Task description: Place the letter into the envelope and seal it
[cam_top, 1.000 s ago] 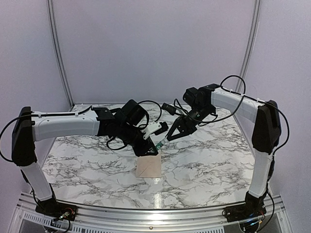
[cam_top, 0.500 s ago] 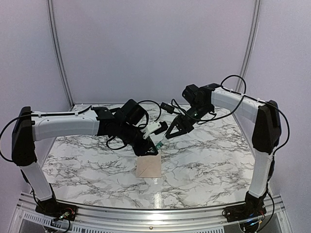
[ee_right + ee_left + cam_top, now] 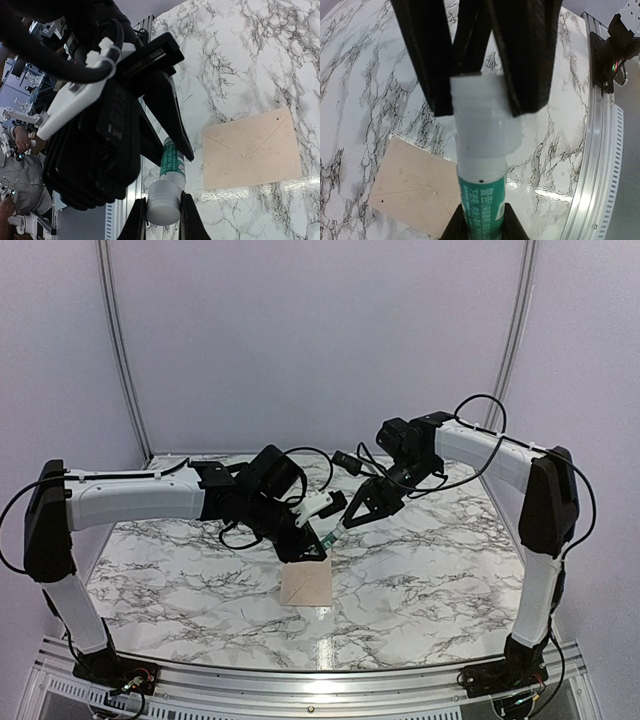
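The envelope (image 3: 305,583) lies flat on the marble table with its triangular flap folded down; it also shows in the left wrist view (image 3: 415,190) and the right wrist view (image 3: 250,150). The letter is not in view. Above the envelope's far edge, both grippers hold one glue stick (image 3: 328,535). My left gripper (image 3: 316,542) (image 3: 482,222) is shut on its green body (image 3: 482,207) (image 3: 172,157). My right gripper (image 3: 342,526) (image 3: 162,210) is shut on its white cap (image 3: 162,202) (image 3: 485,115).
The marble table (image 3: 440,560) is bordered by a metal rail (image 3: 320,680) at the near edge, also seen in the left wrist view (image 3: 600,150). The two arms meet closely over the table's middle.
The right gripper shifted slightly up-left and back at the cap. Both grippers stay shut on the glue stick. The envelope has not moved.
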